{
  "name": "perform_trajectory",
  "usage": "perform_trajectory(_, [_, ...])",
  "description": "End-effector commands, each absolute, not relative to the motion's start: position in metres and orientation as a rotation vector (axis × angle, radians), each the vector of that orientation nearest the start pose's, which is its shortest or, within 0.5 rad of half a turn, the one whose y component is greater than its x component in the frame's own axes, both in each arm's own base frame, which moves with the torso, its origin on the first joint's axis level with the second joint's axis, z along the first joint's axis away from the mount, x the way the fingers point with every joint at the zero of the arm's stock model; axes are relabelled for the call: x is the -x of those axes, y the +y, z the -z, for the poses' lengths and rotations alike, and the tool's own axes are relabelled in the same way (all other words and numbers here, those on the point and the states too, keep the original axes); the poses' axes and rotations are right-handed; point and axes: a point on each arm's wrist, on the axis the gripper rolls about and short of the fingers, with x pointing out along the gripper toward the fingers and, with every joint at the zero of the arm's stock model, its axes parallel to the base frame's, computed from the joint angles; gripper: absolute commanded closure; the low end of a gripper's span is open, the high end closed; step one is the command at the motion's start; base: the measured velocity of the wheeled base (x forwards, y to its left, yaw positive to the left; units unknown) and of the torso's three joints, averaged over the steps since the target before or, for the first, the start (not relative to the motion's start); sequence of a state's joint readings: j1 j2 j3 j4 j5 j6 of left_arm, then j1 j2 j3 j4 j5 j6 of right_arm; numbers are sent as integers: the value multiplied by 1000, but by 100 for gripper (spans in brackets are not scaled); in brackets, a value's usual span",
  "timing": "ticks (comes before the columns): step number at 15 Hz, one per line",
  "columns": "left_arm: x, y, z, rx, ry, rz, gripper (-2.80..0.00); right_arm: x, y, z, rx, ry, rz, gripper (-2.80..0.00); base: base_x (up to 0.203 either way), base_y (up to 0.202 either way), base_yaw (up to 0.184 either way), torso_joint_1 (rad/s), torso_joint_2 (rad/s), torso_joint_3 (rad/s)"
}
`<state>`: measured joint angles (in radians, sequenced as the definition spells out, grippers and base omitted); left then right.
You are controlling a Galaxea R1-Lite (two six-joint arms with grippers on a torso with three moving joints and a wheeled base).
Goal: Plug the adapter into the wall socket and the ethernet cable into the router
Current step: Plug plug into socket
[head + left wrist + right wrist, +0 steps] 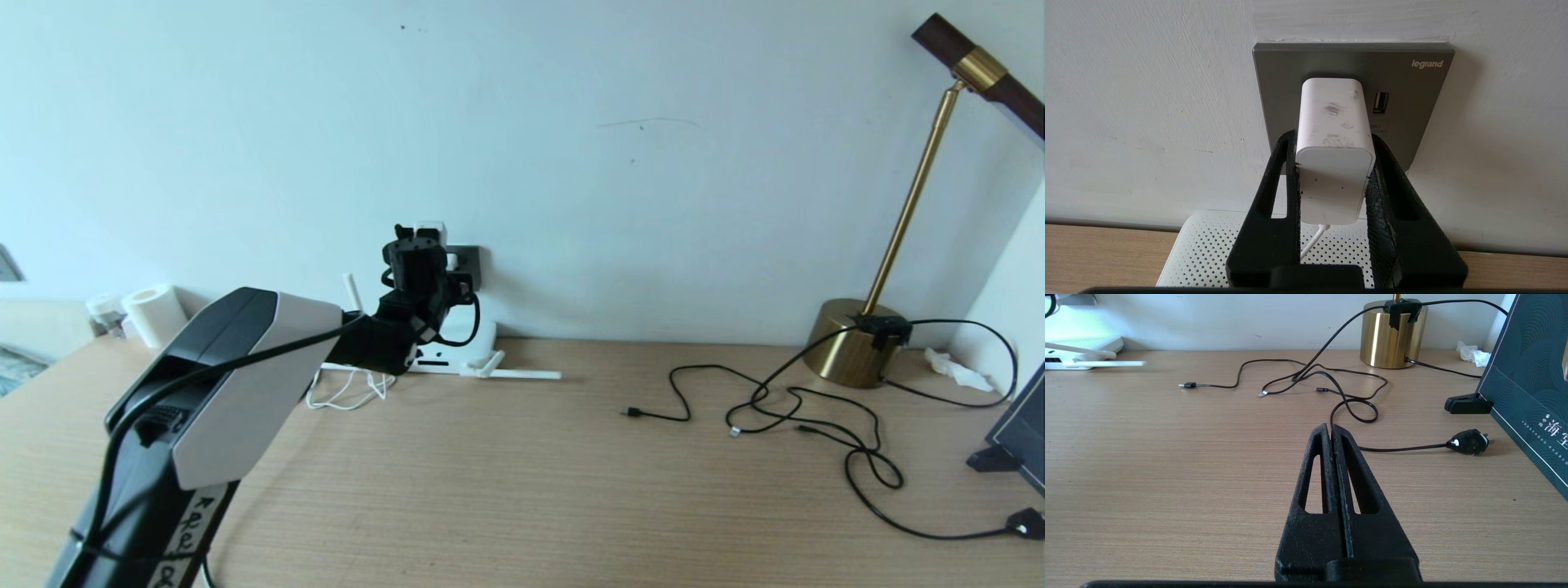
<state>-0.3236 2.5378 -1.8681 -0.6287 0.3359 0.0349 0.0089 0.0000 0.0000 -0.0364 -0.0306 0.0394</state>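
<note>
My left gripper (416,260) is raised at the back wall and shut on the small white adapter (1333,122), with a black finger (1290,171) pressed to each side. The adapter's far end sits against the dark grey wall socket (1412,102), and its thin white cord (351,396) drops to the table. Directly below lies the flat white router (1208,249), one stick antenna (522,375) folded flat on the wood. My right gripper (1331,428) hovers low over the table, shut and empty. The ethernet cable is out of view.
Thin black cables (784,408) with small connectors sprawl at right, running from a brass lamp base (853,351). A black power plug (1027,523), a dark boxed panel (1527,375), a crumpled tissue (951,367) and a paper roll (155,314) stand near the edges.
</note>
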Motion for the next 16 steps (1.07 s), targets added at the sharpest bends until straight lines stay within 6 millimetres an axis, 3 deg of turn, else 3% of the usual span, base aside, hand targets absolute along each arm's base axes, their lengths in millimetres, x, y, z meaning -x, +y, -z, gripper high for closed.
perform_trajectory(1, [-508,-163,-113,-50,44,-13,0,22,-1,-76,-40,-26,21,0,0,0,0,0,0,0])
perform_trajectory(16, [-510,-168,-116,-21,56,-20,0,22,-1,-76,-40,-26,21,0,0,0,0,0,0,0])
